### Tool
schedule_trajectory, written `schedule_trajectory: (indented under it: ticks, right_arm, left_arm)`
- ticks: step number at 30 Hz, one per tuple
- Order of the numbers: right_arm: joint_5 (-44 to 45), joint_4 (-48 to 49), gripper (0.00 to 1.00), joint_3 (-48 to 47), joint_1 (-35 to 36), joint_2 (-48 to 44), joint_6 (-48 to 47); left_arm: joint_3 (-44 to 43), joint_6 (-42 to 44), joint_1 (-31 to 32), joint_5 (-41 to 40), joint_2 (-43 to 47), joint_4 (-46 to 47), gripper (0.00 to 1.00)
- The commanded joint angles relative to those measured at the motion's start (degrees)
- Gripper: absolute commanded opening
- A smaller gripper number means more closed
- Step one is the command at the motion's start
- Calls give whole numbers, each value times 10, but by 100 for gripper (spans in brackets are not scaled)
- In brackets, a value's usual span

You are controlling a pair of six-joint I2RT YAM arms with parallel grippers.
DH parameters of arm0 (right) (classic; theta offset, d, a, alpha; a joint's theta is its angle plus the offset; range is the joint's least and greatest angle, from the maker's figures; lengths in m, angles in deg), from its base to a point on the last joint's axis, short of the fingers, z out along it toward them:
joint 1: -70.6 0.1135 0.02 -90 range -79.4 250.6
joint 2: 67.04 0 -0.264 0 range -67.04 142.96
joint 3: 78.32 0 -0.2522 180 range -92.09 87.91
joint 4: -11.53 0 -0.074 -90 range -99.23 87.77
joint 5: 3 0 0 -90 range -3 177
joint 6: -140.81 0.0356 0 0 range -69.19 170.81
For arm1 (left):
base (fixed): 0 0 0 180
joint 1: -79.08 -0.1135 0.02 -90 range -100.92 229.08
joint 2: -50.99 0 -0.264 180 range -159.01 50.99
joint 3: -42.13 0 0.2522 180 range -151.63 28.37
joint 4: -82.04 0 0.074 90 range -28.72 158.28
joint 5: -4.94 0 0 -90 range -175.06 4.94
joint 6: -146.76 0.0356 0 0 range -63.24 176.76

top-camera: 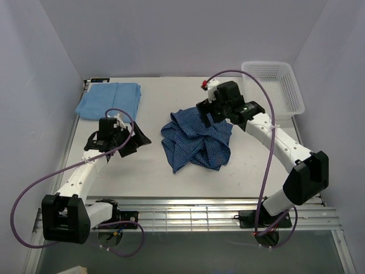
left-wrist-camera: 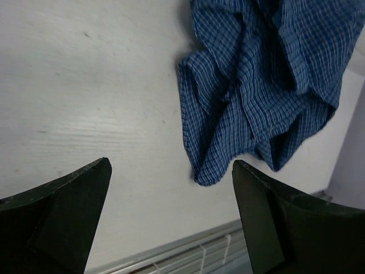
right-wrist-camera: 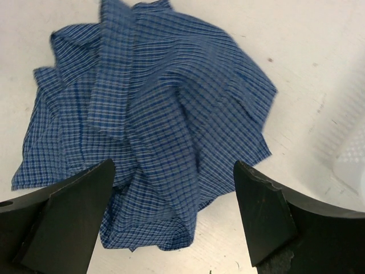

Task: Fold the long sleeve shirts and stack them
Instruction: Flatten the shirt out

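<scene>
The dark blue checked long sleeve shirt (top-camera: 197, 140) lies crumpled in a heap at the middle of the table (top-camera: 154, 177). The plain light blue shirt (top-camera: 108, 100) lies flat and folded at the back left. My right gripper (top-camera: 206, 118) hangs open over the checked shirt's far edge. In the right wrist view the checked shirt (right-wrist-camera: 154, 108) lies below my open right gripper (right-wrist-camera: 174, 164), with no cloth pinched. My left gripper (top-camera: 137, 142) stands open left of the heap. The left wrist view shows bare table under my left gripper (left-wrist-camera: 171, 162), the checked shirt (left-wrist-camera: 256, 85) ahead.
A white mesh basket (top-camera: 274, 85) stands at the back right corner, its edge at the right of the right wrist view (right-wrist-camera: 351, 165). A slatted metal rail (top-camera: 188, 214) runs along the table's near edge. Pale walls close in the left, back and right.
</scene>
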Motion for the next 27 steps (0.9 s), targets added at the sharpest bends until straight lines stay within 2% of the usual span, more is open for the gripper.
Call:
schedule_trajectory:
  ticks: [1, 7, 13, 17, 20, 21, 23, 24, 26, 27]
  right_arm:
    - [25, -1, 90, -23, 71, 46, -63]
    - [-31, -2, 90, -90, 123, 164, -61]
    - [19, -13, 100, -138, 129, 247, -37]
    - [42, -20, 88, -122, 129, 259, -34]
    - [71, -18, 68, -108, 128, 259, -23]
    - [79, -18, 53, -105, 128, 257, -19]
    - [91, -16, 41, -100, 124, 255, -12]
    - [93, -15, 29, -99, 123, 253, -3]
    - [97, -14, 20, -94, 116, 248, 6]
    - [94, -14, 11, -94, 113, 242, 12]
  left_arm:
    - [50, -26, 17, 196, 2, 96, 98]
    - [117, -34, 69, 269, -24, 192, 98]
    - [115, -43, 121, 263, -105, 247, 98]
    - [91, -35, 164, 235, -162, 264, 98]
    - [64, -31, 184, 206, -210, 265, 98]
    - [56, -30, 189, 195, -220, 265, 98]
    - [34, -28, 202, 174, -246, 262, 98]
    - [27, -28, 207, 160, -254, 262, 98]
    - [10, -26, 219, 146, -270, 255, 95]
    - [4, -19, 223, 136, -287, 254, 94]
